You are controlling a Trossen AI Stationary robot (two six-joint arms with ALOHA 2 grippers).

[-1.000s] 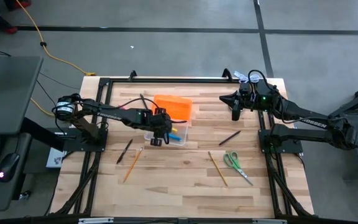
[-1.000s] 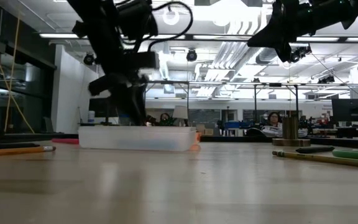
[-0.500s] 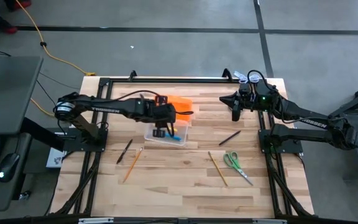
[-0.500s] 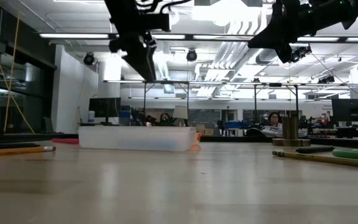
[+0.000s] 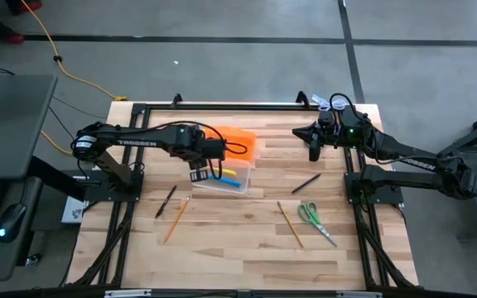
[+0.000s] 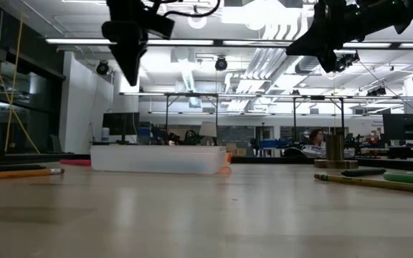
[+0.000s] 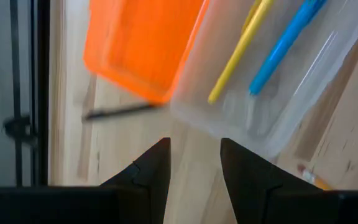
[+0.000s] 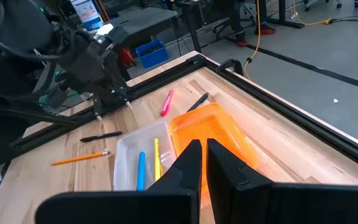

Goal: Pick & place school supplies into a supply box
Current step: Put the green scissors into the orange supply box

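The clear supply box [image 5: 222, 180] sits on the table with its orange lid [image 5: 232, 142] open toward the far side. A yellow pen [image 7: 241, 53] and a blue pen [image 7: 284, 43] lie inside. My left gripper [image 7: 194, 155] hangs open and empty, raised above the table just off the box's left end [image 5: 197, 175]. Loose on the wood lie a black pen [image 5: 166, 201], a wooden pencil [image 5: 177, 217], another pencil [image 5: 289, 223], green-handled scissors [image 5: 315, 219] and a black pen [image 5: 306, 183]. My right gripper [image 5: 314, 155] waits shut, high at the far right.
A pink pen [image 8: 166, 102] and a black pen [image 8: 197, 99] lie on the far side of the box near the lid. A dark metal frame [image 5: 222, 106] borders the tabletop. Bare wood stretches along the near edge of the table [image 5: 238, 257].
My left gripper has risen out of the supply box, where it stood low a second ago. It then moved toward the table's left and now hangs high off the box's left end. The box has stayed in place.
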